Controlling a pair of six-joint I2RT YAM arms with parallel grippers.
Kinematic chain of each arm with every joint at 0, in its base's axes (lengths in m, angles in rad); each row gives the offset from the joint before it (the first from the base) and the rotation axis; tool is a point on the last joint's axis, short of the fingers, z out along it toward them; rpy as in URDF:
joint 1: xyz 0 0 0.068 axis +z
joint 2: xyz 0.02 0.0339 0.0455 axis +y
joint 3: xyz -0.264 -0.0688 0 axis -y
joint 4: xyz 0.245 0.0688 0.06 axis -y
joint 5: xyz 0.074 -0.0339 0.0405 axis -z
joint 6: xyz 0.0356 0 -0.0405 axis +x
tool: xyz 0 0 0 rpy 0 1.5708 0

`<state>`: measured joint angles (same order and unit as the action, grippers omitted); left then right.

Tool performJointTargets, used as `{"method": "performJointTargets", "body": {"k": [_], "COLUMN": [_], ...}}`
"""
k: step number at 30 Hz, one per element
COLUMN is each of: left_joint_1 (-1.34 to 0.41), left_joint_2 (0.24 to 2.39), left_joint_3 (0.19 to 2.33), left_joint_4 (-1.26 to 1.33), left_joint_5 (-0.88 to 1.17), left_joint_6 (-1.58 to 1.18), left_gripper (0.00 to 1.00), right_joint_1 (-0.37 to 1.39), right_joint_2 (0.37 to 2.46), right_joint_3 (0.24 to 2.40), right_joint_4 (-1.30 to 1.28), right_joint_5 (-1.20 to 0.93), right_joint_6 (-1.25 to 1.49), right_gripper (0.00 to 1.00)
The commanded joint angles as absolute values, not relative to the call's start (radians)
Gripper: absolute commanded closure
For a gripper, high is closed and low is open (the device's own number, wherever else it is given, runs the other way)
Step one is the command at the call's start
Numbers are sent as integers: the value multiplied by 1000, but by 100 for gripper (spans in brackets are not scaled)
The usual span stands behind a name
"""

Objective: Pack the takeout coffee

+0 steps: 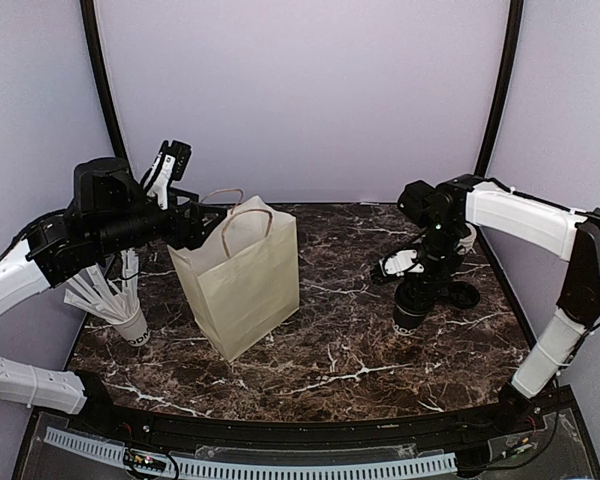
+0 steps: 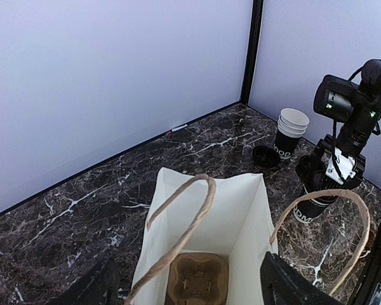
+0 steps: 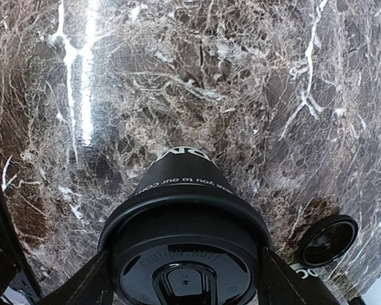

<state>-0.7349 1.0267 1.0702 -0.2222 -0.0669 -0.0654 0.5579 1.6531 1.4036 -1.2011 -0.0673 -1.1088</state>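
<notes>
A black cup of takeout coffee [image 3: 178,178] with a black lid [image 3: 184,279] stands on the marble at the right [image 1: 408,318]. My right gripper [image 3: 184,253] reaches down over it, its fingers [image 3: 82,286] open on both sides of the lid's rim. A stack of lidless cups [image 2: 291,133] and a loose black lid [image 2: 265,155] stand behind it. The tan pulp tray [image 2: 197,279] lies at the bottom of the open cream bag [image 1: 250,290]. My left gripper [image 2: 187,264] hovers open over the bag's mouth, a finger [image 2: 286,286] on either side of it.
A white cup of paper-wrapped sticks [image 1: 115,305] stands left of the bag, under my left arm. The bag's two twisted handles [image 2: 190,216] arch across its mouth. Purple walls close in the table at the back and sides.
</notes>
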Motion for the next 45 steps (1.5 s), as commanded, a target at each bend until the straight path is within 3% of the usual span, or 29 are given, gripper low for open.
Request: {"method": "performJointTargets", "body": {"k": [1,4,9,21,31,39,45], "left_joint_1": [-730,-730,-730,-728,-681,-574,-565], "left_joint_2": [991,987,993,1083,1198,1331,1390], "left_joint_3": [1054,1052,1061,1302,1450,1533,1559], "left_joint_4": [-206,-205,-210,-607,-881,-972,-963], "left_joint_5": [-67,-66,-84,-203,-195,-42,94], "left_joint_6": [-81,-82,-71,-140,-214,-192,-132], "left_gripper": [20,20,20,17,19,32,55], "right_joint_1": [567,568,567,593,611,614,615], "right_joint_2": [1614,1614,1627,1521,1538,1532,1554], "right_joint_3": [1367,1358,1399,1601,1733,1852,1979], "right_joint_4": [-1205,-1192,-1228,-1280,-1202,-1080,-968], "right_joint_5": [-47,-42,-45,-174,-186,-207,-233], "right_joint_6": [-1083,-1068,-1045,-1021,-982,-912,-834], "right_gripper": [25,28,42,43,53,55,53]}}
